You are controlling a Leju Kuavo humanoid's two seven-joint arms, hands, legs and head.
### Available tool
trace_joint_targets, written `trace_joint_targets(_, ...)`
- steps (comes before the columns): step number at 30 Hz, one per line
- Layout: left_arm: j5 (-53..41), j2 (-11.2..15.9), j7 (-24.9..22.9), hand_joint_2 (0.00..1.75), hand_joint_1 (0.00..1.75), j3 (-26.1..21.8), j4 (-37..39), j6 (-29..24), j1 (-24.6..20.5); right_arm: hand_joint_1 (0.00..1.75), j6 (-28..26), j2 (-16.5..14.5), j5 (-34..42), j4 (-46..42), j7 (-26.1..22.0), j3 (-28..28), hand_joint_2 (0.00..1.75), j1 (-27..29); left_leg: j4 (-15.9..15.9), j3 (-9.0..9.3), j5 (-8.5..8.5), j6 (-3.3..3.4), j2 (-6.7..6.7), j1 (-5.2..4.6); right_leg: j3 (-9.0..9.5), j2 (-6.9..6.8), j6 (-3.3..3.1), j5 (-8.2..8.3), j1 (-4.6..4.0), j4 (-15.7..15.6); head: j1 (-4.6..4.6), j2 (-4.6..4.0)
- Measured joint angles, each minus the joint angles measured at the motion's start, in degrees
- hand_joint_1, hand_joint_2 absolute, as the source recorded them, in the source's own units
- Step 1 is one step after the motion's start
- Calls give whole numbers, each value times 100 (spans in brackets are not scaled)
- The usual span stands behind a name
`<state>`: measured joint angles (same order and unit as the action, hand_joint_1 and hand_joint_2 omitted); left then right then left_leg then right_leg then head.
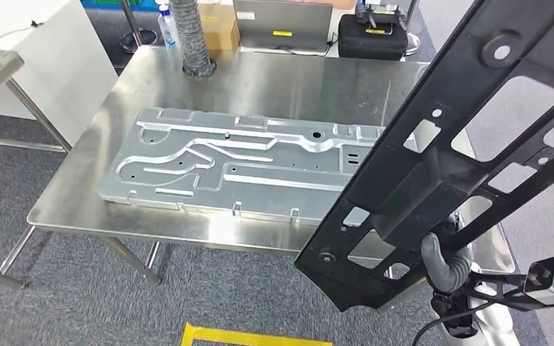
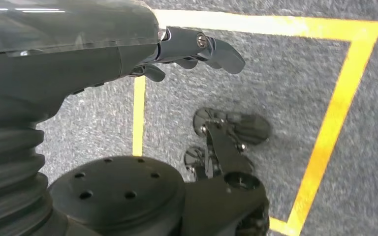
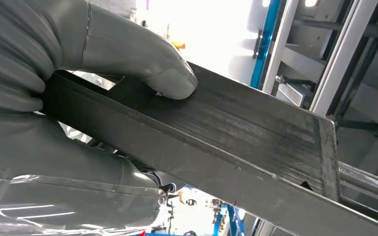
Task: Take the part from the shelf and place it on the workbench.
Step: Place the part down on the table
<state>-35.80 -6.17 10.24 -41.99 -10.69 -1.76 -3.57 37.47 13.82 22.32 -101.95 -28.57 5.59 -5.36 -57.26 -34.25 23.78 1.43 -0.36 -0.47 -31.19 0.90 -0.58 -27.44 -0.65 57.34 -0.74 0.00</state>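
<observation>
Held up close to the head camera, a long black part [image 1: 469, 137] slants from upper right down to lower middle, its flat body pierced with window-like cutouts and small round holes. Its lower end hangs out past the counter's near edge, over the carpet, while its upper stretch crosses above the counter's right side. The right hand [image 1: 443, 263] grips the part from below near that lower end; in the right wrist view the thick grey thumb [image 3: 170, 78] presses flat on the part's dark ribbed face [image 3: 256, 132] and the rest of the hand wraps under its edge. The left hand [image 2: 197, 49] hangs low over the carpet with its dark fingers loosely bent and apart, holding nothing.

Beyond the part stands the steel counter [image 1: 274, 79], shiny and scuffed. A big silver stamped metal plate [image 1: 238, 162] lies flat on it, ridged with raised channels and slots. A grey ribbed hose [image 1: 191, 40] rises at the counter's far edge. Behind it sit a cardboard box [image 1: 220, 32], a black case [image 1: 371, 36] and a spray bottle [image 1: 166, 25]. Grey carpet [image 1: 79, 288] covers the floor, marked with yellow tape lines [image 2: 334, 113].
</observation>
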Motion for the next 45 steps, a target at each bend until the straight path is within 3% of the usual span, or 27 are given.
trace_joint_targets(2, 1, -10, 11, 175, 0, -10, 0, -3, -6, 175, -5, 5, 82, -7, 99, -3, 175, -116, 65, 32, -29, 37, 12, 35, -117, -16, 68, -183, 16, 261, 0, 0)
trace_joint_targets(5, 1, -23, 62, 175, 0, -26, 0, -2, -15, 175, -98, 34, 127, -6, 232, -14, 175, -267, 83, 45, -20, 60, 19, 50, -669, -33, 164, -662, 96, 1322, 0, 0)
trace_joint_targets(6, -3, -25, 80, 175, 0, -30, 0, 3, -14, 175, -146, 56, 123, -2, 275, -22, 175, -302, 75, 47, -9, 55, 18, 55, -815, -38, 194, -700, 126, 1563, 0, 0)
trace_joint_targets(7, -7, -26, 94, 175, 0, -34, 0, 8, -13, 175, -192, 86, 118, 2, 312, -36, 175, -346, 61, 51, 6, 44, 17, 64, -866, -45, 225, -624, 155, 1600, 0, 0)
trace_joint_targets(8, -14, -26, 110, 175, 0, -38, 0, 17, -12, 175, -234, 123, 109, 7, 348, -56, 175, -411, 39, 57, 26, 25, 14, 78, -799, -55, 256, -437, 183, 1398, 0, 0)
trace_joint_targets(10, -32, -26, 157, 175, 0, -48, 0, 39, -12, 175, -333, 219, 76, 38, 442, -103, 175, -635, -28, 59, 80, -37, 11, 94, -484, -82, 312, -11, 228, 637, 0, 0)
trace_joint_targets(11, -48, -26, 190, 175, 0, -53, 0, 54, -18, 175, -401, 275, 42, 74, 507, -127, 175, -784, -66, 49, 106, -71, 11, 92, -363, -79, 306, 113, 231, 340, -1, -1)
trace_joint_targets(12, -67, -27, 221, 175, 0, -56, 0, 68, -23, 175, -480, 336, -12, 122, 578, -149, 175, -946, -92, 38, 123, -106, 13, 85, -304, -72, 283, 156, 223, 181, -1, -1)
trace_joint_targets(15, -126, -30, 290, 175, 0, -58, 0, 102, -36, 175, -739, 542, -284, 315, 733, -212, 175, -1415, -97, 27, 131, -199, 17, 85, -307, -49, 156, 156, 196, 137, 0, 0)
trace_joint_targets(17, -150, -30, 334, 175, 0, -58, 0, 127, -42, 175, -961, 718, -711, 465, 729, -232, 175, -1755, -295, -55, 271, -245, 17, 99, -297, -56, 76, 174, 208, 114, 0, 0)
trace_joint_targets(20, -175, -30, 399, 175, 0, -63, 0, 163, -46, 175, -1733, 1100, -2117, 735, 671, -164, 175, -2342, -1396, -562, 805, -272, 17, 107, -298, -75, 7, 175, 181, 114, 0, 0)
trace_joint_targets(21, -187, -31, 416, 175, 0, -67, 0, 175, -43, 175, -2046, 1250, -2776, 840, 678, -91, 175, -2568, -1728, -725, 908, -270, 17, 107, -301, -77, -4, 171, 165, 120, 0, 0)
trace_joint_targets(22, -200, -31, 432, 175, 0, -71, 0, 185, -39, 175, -2290, 1399, -3408, 947, 700, 1, 175, -2795, -1855, -796, 899, -256, 17, 106, -301, -74, -12, 168, 148, 125, 0, 0)
trace_joint_targets(23, -208, -32, 444, 175, 0, -76, 0, 192, -39, 175, -2442, 1535, -3868, 1041, 722, 92, 175, -3001, -1740, -752, 777, -227, 17, 102, -295, -70, -16, 163, 130, 128, 0, 0)
trace_joint_targets(26, -215, -30, 463, 175, 0, -96, 0, 198, -44, 175, -2573, 1792, -4188, 1233, 740, 293, 175, -3403, -565, -217, 221, -79, 15, 49, -277, -64, -5, 147, 87, 129, 0, 0)
trace_joint_targets(28, -218, -29, 467, 175, 0, -111, 0, 198, -45, 175, -2615, 1886, -4175, 1316, 744, 391, 175, -3532, -175, -37, 128, -31, 17, 14, -283, -65, 42, 147, 86, 122, -1, 0)
trace_joint_targets(30, -234, -32, 470, 175, 0, -118, 0, 199, -44, 175, -2797, 1981, -4532, 1374, 794, 503, 175, -3621, -117, -15, 111, -10, 16, 14, -282, -70, 109, 153, 93, 99, -1, 0)
trace_joint_targets(32, -264, -43, 473, 175, 0, -122, 0, 200, -48, 175, -3107, 2091, -5361, 1471, 896, 688, 175, -3829, -19, 13, 59, 38, 18, 33, -333, -76, 164, 67, 104, 201, 0, 0)
trace_joint_targets(33, -287, -48, 474, 175, 0, -124, 0, 200, -57, 175, -3241, 2138, -5845, 1575, 941, 823, 175, -4005, 24, 27, 34, 59, 25, 43, -430, -77, 187, -53, 108, 399, 0, 0)
trace_joint_targets(35, -341, -61, 476, 175, 0, -126, 0, 204, -78, 175, -3443, 2183, -6779, 1965, 998, 1216, 175, -4413, 41, 27, 22, 75, 42, 44, -781, -77, 229, -375, 133, 1111, 0, 0)
trace_joint_targets(36, -376, -66, 473, 175, 0, -126, 0, 210, -89, 175, -3526, 2183, -7157, 2221, 1007, 1462, 175, -4593, 38, 28, 23, 74, 50, 48, -958, -78, 252, -476, 146, 1452, 0, 0)
trace_joint_targets(37, -408, -73, 466, 175, 0, -126, 0, 217, -99, 175, -3600, 2177, -7428, 2497, 1003, 1722, 175, -4738, 33, 29, 26, 71, 54, 55, -1065, -80, 276, -477, 163, 1637, 0, 0)
trace_joint_targets(38, -442, -81, 455, 175, 0, -126, 0, 224, -107, 175, -3665, 2163, -7579, 2769, 979, 1969, 175, -4855, 22, 29, 32, 62, 53, 66, -1066, -83, 298, -365, 184, 1594, 0, 0)
trace_joint_targets(39, -472, -89, 441, 175, 0, -125, 0, 228, -116, 175, -3732, 2138, -7628, 3026, 940, 2194, 175, -4951, 4, 30, 42, 47, 46, 80, -953, -87, 316, -161, 207, 1319, 0, 0)
trace_joint_targets(41, -513, -102, 421, 175, 0, -125, 0, 230, -135, 175, -3921, 2033, -7587, 3543, 859, 2622, 175, -5118, -59, 17, 81, -11, 29, 93, -604, -98, 331, 197, 229, 533, 0, 0)
trace_joint_targets(43, -537, -107, 415, 175, 0, -126, 0, 227, -161, 175, -4112, 1890, -7500, 3988, 811, 2994, 175, -5218, -106, -7, 104, -76, 19, 88, -426, -95, 281, 287, 204, 138, -1, 0)
trace_joint_targets(45, -550, -110, 414, 175, 0, -126, 0, 226, -175, 175, -4200, 1774, -7433, 4283, 793, 3255, 175, -5241, -103, -14, 99, -120, 16, 90, -427, -83, 210, 270, 172, 136, -1, 0)
